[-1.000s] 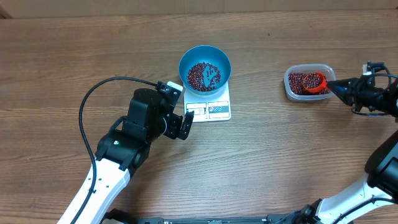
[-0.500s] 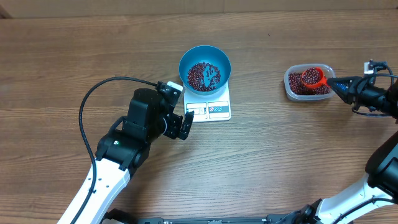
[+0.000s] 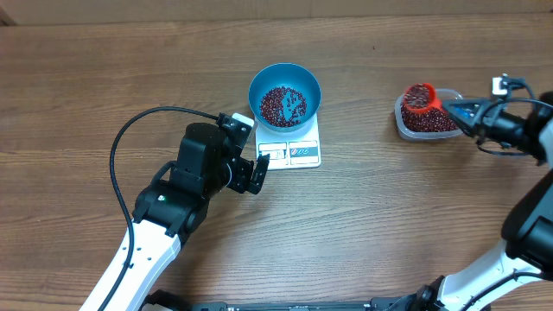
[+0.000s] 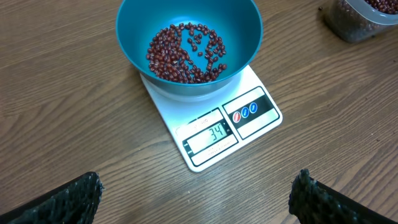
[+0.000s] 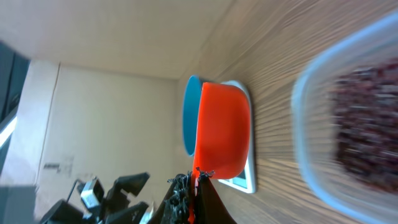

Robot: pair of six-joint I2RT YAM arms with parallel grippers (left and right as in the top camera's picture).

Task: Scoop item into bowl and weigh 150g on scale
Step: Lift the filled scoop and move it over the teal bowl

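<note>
1. I see the beans (image 3: 283, 105) in three places: in the bowl, in the scoop and in the clear tub. They are small, oval, dark red-brown grains.
2. In the left wrist view, the beans lie as a loose, thin patch on the floor of the bowl (image 4: 236, 25). They sit denser on the left of the patch, with scattered single grains on the right. Most of the inner wall shows bare.
3. The bowl is round, deep and bright blue. It stands upright on the rear part of the scale (image 4: 163, 102).
4. The scale is flat, white and rectangular. Its front strip is uncovered. The display (image 4: 211, 133) reads 34, with a label panel just beside it.
5. The left gripper (image 4: 198, 180) is open, its jaws spread wide. It holds nothing and hovers near the front edge of the scale.
6. The right gripper (image 3: 462, 111) is closed on the handle of the orange scoop (image 3: 419, 97).
7. In the overhead view, the scoop is heaped with beans and sits over the left rim of the tub (image 3: 449, 130), well apart from the bowl.
8. The tub holds a dark bed of beans. In the right wrist view it appears blurred, so I cannot make out single grains there.
</note>
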